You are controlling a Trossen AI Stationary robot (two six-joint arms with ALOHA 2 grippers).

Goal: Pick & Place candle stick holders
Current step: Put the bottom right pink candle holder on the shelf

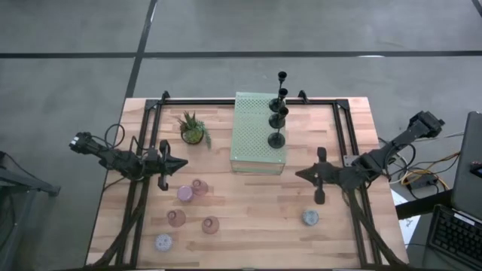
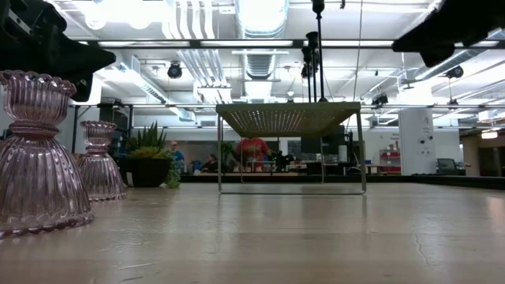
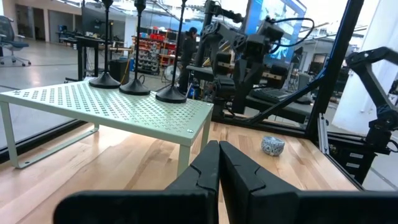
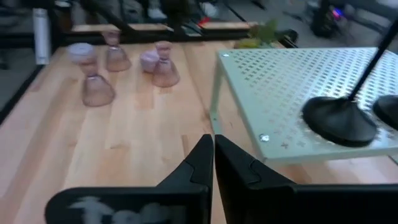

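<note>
Several black slim-stemmed candle stick holders (image 1: pixel 276 139) stand in a row on the pale green perforated block (image 1: pixel 256 139) at the table's middle; their round bases also show in the left wrist view (image 3: pixel 171 94). Three pink glass holders (image 1: pixel 199 186) (image 1: pixel 176 218) (image 1: pixel 210 224) and two lavender ones (image 1: pixel 185 194) (image 1: pixel 163 242) stand on the near left of the table. A grey-blue one (image 1: pixel 310 217) stands near right. My left gripper (image 1: pixel 184 163) is shut and empty, left of the block. My right gripper (image 1: pixel 300 175) is shut and empty, high over the table, farther back than the grey-blue holder.
A small green potted plant (image 1: pixel 193 129) stands left of the block. Black frame rails (image 1: pixel 154 132) run along the table's left, far and right sides. In the low view two pink holders (image 2: pixel 35 150) stand close at the left. Bare wood (image 1: pixel 256 211) lies between the two groups.
</note>
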